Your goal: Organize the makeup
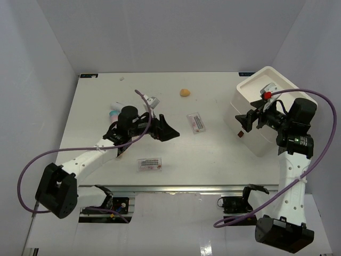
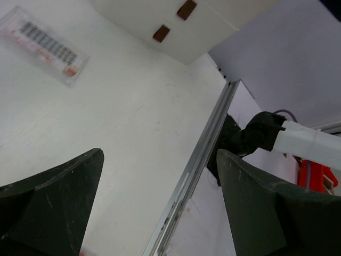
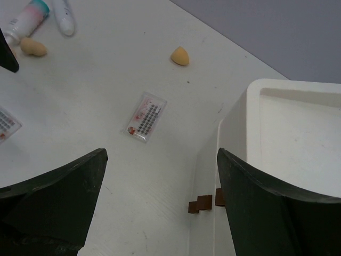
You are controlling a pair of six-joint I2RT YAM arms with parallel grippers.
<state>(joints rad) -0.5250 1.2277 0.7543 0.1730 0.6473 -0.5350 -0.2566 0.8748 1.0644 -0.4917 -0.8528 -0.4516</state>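
Observation:
Two clear packets with rows of dark dots lie flat on the table: one mid-table [image 1: 196, 123], also in the right wrist view [image 3: 145, 118] and the left wrist view [image 2: 45, 45], and one near the front edge [image 1: 149, 164]. A tan sponge [image 1: 184, 93] sits at the back. A second sponge [image 3: 33, 48], the pink teal-capped tube [image 3: 25, 20] and the white tube [image 3: 64, 16] lie together at the left, by my left arm. My left gripper [image 1: 169, 133] is open and empty, between the two packets. My right gripper [image 1: 241, 127] is open and empty beside the bin's left wall.
The big white bin [image 1: 265, 109] stands at the right side of the table, with three brown tabs low on its wall [image 3: 205, 201]. The table's metal front edge [image 2: 194, 170] runs below my left gripper. Purple cables loop from both arms.

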